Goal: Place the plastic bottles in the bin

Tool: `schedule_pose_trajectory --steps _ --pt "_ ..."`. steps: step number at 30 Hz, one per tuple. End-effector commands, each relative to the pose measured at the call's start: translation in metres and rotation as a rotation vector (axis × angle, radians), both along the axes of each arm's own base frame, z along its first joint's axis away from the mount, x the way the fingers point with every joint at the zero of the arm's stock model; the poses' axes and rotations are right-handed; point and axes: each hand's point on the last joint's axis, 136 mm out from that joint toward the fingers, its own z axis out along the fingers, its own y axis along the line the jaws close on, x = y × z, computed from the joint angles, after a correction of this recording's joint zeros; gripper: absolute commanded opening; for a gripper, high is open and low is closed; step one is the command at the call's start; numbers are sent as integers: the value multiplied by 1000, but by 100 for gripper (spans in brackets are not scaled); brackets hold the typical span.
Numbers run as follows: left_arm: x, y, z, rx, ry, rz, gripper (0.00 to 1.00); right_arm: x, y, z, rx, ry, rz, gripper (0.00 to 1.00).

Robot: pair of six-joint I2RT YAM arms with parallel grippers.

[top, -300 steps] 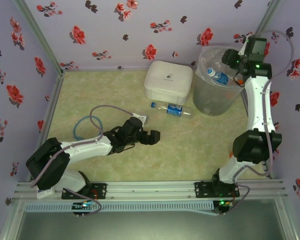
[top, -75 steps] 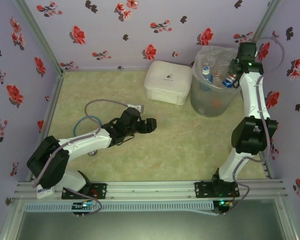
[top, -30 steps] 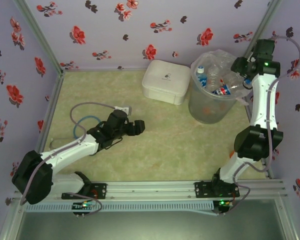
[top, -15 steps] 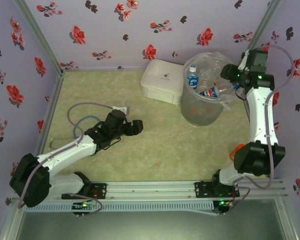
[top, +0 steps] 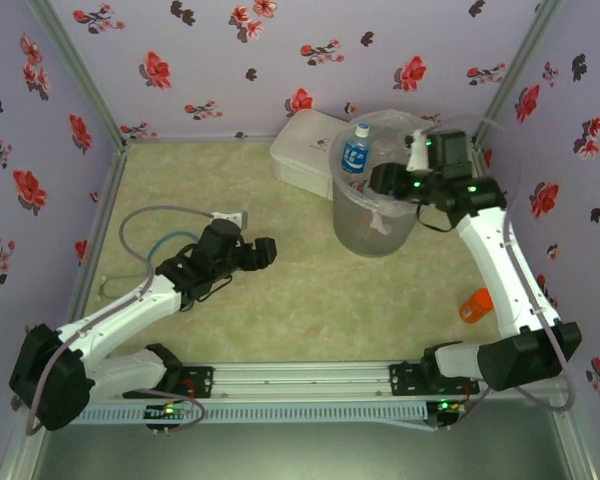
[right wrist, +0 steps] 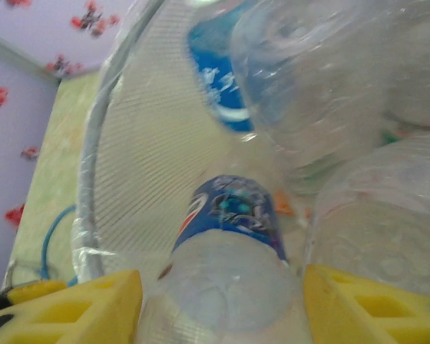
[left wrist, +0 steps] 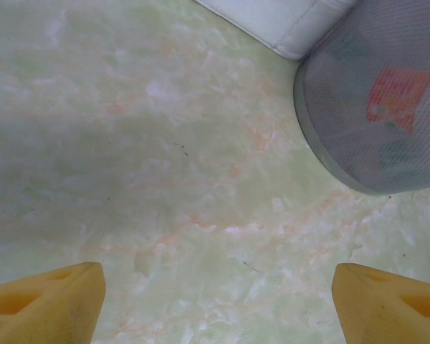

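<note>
Several plastic bottles [right wrist: 322,79] lie heaped inside the bin [top: 365,225], a translucent grey bucket lined with a clear bag. It stands on the tabletop [top: 310,320] just in front of the white lidded box [top: 296,152] and hides part of it. One upright bottle [top: 356,153], with a blue label and a white cap, pokes above the rim at the bin's far left side. The right gripper [right wrist: 222,297] reaches in over the rim from the right. In its wrist view the yellow fingers [right wrist: 79,308] pinch a clear bottle with a blue wrapper [right wrist: 229,215], whose body fills the gap between them, and other clear bottles crowd above and to the right of it. The left gripper [top: 263,252] hovers well above bare tabletop, well to the left of the bin. Its fingers are spread wide with nothing between them, and its wrist view shows the bin's grey wall with an orange-red label behind it. A small orange object [top: 474,304] lies on the tabletop beside the right arm, too small to identify
</note>
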Motion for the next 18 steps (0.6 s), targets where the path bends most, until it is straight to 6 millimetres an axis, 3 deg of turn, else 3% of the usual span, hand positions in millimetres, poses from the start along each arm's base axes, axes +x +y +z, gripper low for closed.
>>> schedule_pose_trajectory --steps 1,4,10,16,18 --pt "-1 19 1 37 -15 39 83 -34 40 -19 70 155 112 62" --pt "-1 29 5 47 -24 57 85 -40 39 3 35 96 114 66" --pt "-1 51 8 77 -33 99 91 -33 -28 27 -241 -34 -92 82" --pt "0 74 14 143 -49 125 100 -24 -83 52 -224 -112 -263 98" --pt "-1 82 13 176 -43 124 100 -19 -100 59 -209 -150 -327 99"
